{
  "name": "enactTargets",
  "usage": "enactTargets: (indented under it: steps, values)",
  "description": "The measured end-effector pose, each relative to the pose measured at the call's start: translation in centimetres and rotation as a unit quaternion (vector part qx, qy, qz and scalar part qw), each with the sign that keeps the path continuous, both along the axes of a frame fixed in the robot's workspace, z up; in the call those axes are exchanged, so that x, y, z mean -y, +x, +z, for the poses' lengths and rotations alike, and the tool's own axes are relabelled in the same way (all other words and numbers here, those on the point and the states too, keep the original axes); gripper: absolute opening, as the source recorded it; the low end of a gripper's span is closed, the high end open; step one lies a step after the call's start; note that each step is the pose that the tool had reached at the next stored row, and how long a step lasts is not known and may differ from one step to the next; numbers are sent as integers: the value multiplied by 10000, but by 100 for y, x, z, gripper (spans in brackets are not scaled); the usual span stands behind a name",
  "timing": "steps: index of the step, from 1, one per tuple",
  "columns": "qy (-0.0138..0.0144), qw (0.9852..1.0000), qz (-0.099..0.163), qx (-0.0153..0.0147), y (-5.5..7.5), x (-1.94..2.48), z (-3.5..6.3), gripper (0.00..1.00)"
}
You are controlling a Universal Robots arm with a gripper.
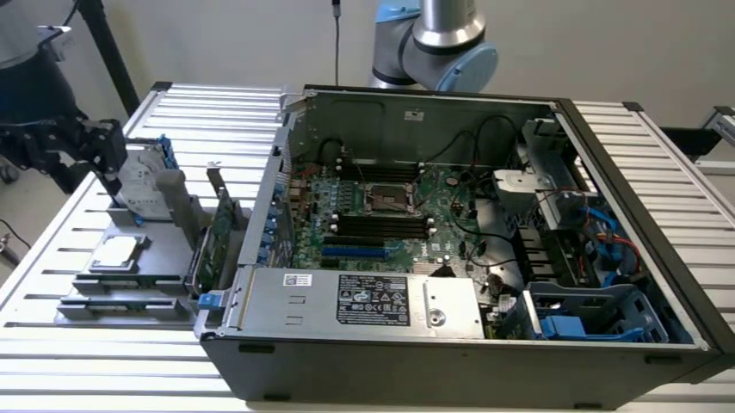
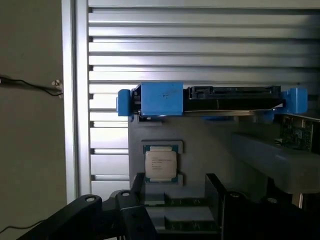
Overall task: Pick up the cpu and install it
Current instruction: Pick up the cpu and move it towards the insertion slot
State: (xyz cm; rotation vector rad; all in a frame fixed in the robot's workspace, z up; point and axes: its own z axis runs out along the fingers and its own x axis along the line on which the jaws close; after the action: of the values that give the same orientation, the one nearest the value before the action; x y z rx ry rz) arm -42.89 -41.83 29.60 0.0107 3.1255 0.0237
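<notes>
One cpu (image 2: 160,165) lies flat in a recess of the grey fixture (image 2: 210,145), left-centre in the exterior view, beside the open computer case (image 1: 460,370) on the slatted tabletop (image 1: 92,370). Gripper (image 2: 176,179) is spread, holding nothing, near the cpu.

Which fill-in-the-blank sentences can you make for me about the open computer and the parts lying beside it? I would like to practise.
1. The cpu lies flat in a holder whose colour is ___.
2. The hard drive next to the cpu has side rails whose colour is ___.
3. Inside the computer case, the motherboard's socket has no chip in it: it is ___.

Missing words: gray; blue; empty.
</notes>
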Motion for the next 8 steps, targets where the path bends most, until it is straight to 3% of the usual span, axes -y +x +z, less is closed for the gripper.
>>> enactTargets:
  steps: [8]
  values:
    - [0, 10000, -8, 0, 2, 43, -145, 62]
